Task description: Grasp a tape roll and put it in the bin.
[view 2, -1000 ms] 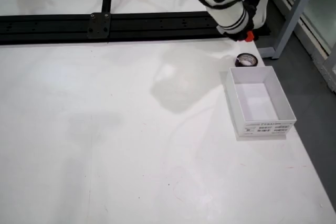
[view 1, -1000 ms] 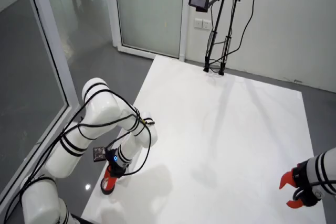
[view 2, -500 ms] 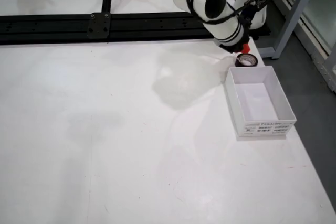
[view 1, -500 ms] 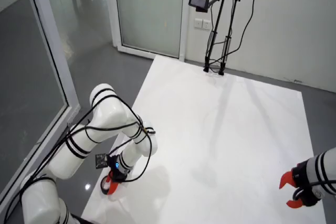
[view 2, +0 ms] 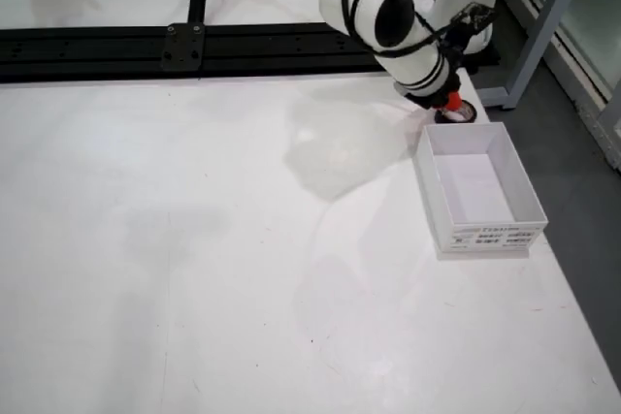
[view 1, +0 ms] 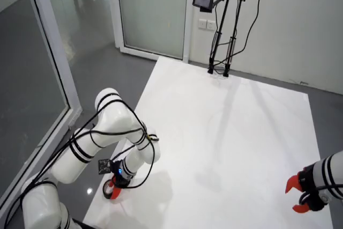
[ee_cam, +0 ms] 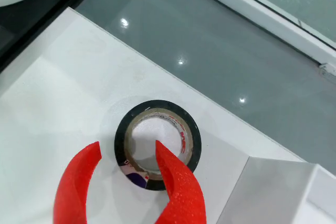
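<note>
Wrist view, lower left: gripper [ee_cam: 128, 169] spread wide, red fingers [ee_cam: 79, 182] straddling near wall of tape roll [ee_cam: 157, 142], one outside, one in core. Roll flat on table [ee_cam: 47, 98], centre frame, near edge. Lower right: bin [ee_cam: 273, 187] corner just beside roll. Overhead view: bin [view 2: 477, 189] right of centre, gripper [view 2: 448, 104] at its upper edge.

Black tape roll [ee_cam: 157, 142] flat on white table, white bin [view 2: 480, 189] alongside.
Roll hole-up, pale core; one red finger of the spread claw [ee_cam: 128, 153] over its hole, other outside. Bin open-topped, just beside the claw.
</note>
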Action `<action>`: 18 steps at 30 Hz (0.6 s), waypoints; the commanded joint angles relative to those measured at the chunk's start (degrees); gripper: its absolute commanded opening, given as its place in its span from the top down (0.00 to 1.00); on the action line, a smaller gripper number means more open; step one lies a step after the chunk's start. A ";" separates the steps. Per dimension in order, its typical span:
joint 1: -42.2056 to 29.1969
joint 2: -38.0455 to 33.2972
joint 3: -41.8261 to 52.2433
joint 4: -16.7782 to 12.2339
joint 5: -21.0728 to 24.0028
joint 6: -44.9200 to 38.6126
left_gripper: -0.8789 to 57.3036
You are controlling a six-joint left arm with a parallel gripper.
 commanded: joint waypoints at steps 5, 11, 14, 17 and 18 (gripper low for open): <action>0.61 1.05 -0.04 1.75 -2.58 -0.66 0.67; 0.35 1.05 -0.04 1.83 -3.11 -0.66 0.73; 0.08 1.05 -0.04 1.57 -3.37 -0.75 0.76; -0.18 1.05 -0.13 1.39 -3.63 -0.75 0.77; -0.27 1.05 -0.13 1.31 -3.63 -0.75 0.78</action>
